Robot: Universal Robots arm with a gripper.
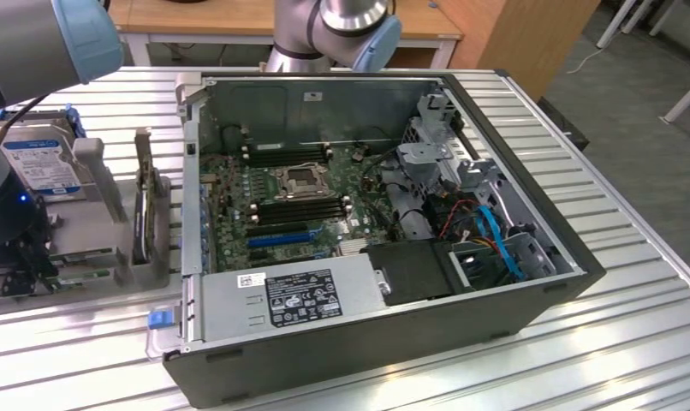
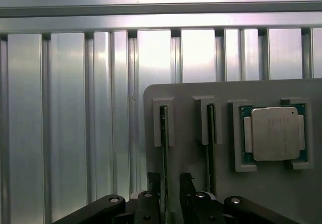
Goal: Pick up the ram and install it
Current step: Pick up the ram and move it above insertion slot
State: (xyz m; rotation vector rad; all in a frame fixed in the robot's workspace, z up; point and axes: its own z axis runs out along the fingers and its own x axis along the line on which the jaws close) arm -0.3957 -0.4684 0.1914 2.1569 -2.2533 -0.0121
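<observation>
A: Where is the long, thin, flat ram stick (image 2: pixel 163 133)?
B: It stands on edge in the grey holder (image 2: pixel 226 90) on the ribbed metal tabletop (image 2: pixel 65 123). My black fingers (image 2: pixel 154 179) are open, one each side of it.

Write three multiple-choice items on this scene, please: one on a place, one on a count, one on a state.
1. Where does the square silver-topped processor chip lie?
A) in a frame on the flat gray holder plate
B) on a red cloth
C) in a blue bowl
2. How many thin flat ram sticks stand on edge in that plate's slots?
A) one
B) two
C) four
3. How do the jaws of the black gripper stand?
A) shut on the chip
B) shut on a stick
C) open
Key: 1A, a gray frame surrounds it; 2B, one stick per slot; 3C, the fingers stand apart around one stick.
</observation>
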